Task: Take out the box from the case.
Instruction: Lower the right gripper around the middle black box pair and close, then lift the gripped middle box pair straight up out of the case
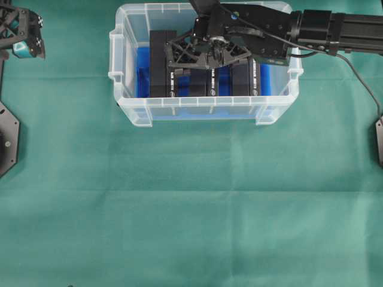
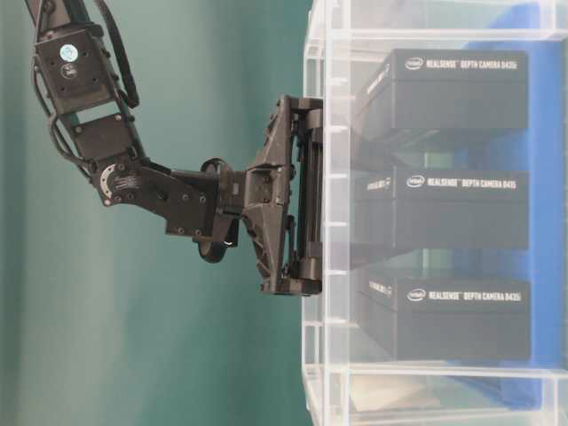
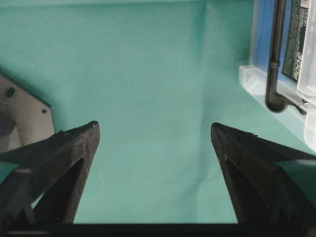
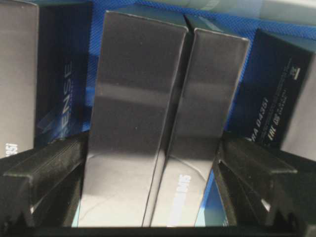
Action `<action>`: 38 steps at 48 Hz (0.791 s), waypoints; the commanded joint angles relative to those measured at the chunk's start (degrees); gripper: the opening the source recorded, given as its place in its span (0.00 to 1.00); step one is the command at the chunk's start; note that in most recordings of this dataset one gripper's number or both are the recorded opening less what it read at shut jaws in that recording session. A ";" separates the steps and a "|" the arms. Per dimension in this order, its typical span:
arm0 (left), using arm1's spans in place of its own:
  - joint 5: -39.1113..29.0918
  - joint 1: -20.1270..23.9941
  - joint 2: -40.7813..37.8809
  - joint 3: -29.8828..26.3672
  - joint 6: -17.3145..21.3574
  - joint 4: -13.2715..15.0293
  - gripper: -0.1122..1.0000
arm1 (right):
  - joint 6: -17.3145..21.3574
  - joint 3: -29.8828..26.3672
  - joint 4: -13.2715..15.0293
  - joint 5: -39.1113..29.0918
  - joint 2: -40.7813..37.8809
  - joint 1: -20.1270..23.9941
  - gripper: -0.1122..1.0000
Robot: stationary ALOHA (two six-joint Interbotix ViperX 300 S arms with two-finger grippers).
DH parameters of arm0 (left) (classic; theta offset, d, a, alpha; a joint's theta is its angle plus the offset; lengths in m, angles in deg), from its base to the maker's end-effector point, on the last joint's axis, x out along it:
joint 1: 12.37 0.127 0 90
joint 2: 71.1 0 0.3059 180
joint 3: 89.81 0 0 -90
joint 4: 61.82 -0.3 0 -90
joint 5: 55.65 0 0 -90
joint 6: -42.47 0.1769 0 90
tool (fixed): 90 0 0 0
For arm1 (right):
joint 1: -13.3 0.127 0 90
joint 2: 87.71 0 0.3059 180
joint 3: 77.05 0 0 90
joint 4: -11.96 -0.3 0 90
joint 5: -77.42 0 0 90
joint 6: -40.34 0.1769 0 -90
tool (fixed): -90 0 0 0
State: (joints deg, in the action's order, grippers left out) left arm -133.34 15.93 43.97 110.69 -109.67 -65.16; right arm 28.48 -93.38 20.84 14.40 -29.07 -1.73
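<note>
progress: right end effector [image 1: 208,58] is hanging wide open over the boxes [image 4: 163,123] in the case [image 1: 203,109], gripping nothing
remaining: grasping, lifting out

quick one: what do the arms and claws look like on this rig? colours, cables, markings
Both arms are matte black. The right arm is boxy, with a thin black cable trailing off toward the right table edge. The right claw has black fingers with open triangular lattice framing. The left claw is black with a teal-blue part; its fingers taper to points. A round white-and-teal sticker marks one arm link.
</note>
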 commanded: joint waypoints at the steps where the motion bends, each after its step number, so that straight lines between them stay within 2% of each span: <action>1: 0.18 0.18 0.26 -0.70 0.00 -0.26 0.99 | 0.09 -0.53 0.18 0.09 1.05 -0.09 0.93; 4: 0.18 0.18 0.26 -0.70 -0.09 -0.26 0.99 | 0.09 -0.53 0.88 0.00 1.05 -0.09 0.89; 8: 0.18 0.18 0.26 -0.70 -0.18 -0.26 0.99 | 0.09 -0.53 1.14 -0.09 0.97 -0.09 0.73; 9: 0.18 0.18 0.26 -0.70 -0.18 -0.26 0.99 | 0.09 -0.53 1.23 -0.09 0.97 -0.09 0.72; 28: 0.18 0.18 0.26 -0.70 -0.26 -0.26 0.99 | 2.72 -0.88 1.23 0.18 0.97 0.00 0.72; 38: 0.18 0.18 0.26 -0.70 -0.35 -0.26 0.99 | 2.90 -1.49 1.23 -0.09 1.05 0.09 0.72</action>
State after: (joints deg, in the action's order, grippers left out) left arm -133.43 15.93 43.97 110.69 -109.94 -65.25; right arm 31.29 -93.38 21.89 14.32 -29.07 -1.56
